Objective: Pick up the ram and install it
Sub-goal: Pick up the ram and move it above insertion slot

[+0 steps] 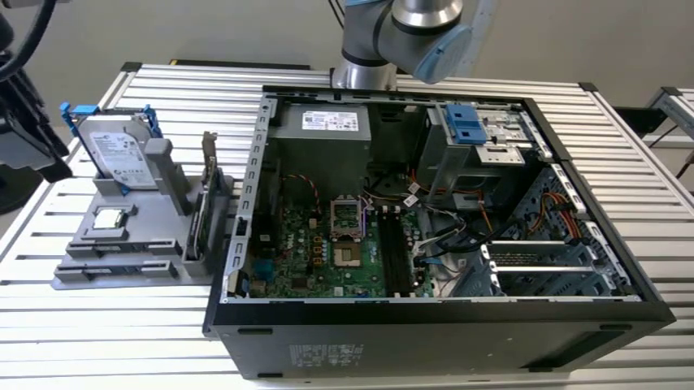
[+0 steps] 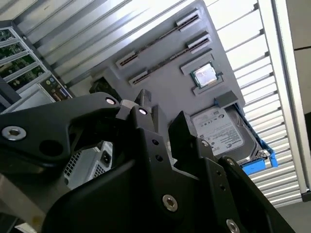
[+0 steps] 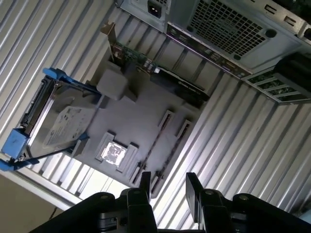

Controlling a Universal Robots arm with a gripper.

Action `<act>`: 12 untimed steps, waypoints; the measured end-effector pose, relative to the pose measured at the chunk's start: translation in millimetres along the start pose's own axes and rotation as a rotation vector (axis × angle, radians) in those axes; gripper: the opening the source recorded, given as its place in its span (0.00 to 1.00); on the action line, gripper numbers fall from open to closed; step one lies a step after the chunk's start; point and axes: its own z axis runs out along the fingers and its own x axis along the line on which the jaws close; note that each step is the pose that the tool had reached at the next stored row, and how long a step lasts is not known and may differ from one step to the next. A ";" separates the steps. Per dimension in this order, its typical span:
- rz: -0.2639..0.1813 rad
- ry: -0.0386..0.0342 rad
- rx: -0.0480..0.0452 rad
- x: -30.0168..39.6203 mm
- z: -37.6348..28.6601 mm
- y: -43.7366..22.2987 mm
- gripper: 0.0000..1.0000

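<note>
Now the black gripper (image 3: 168, 190) hangs with its jaws apart and empty above the grey plastic holder (image 3: 146, 104), where the thin dark ram stick (image 2: 159, 41) stands on edge in a slot, so coming down crooked could bump the holder and miss it.

Table (image 1: 130, 325): wide top of ribbed, silvery metal slats running across the exterior view, framed by a rail with black corner caps.
Second table (image 1: 678, 106): same slatted make, standing just beside the first at the exterior view's right, a dark gap between them.
Wall (image 1: 586, 41): plain, pale grey, behind the table.
Floor (image 3: 19, 208): dull beige, past the table's edge in the first wrist view.
Light: bright and even; the slats glare white in the second wrist view.
</note>
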 end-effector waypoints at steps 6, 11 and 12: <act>0.070 -0.0034 0.0014 0.1 0.2 -0.1 1.00; 0.127 -0.0061 0.0023 0.1 0.4 -0.2 1.00; 0.137 -0.0066 0.0025 0.2 0.5 -0.3 1.00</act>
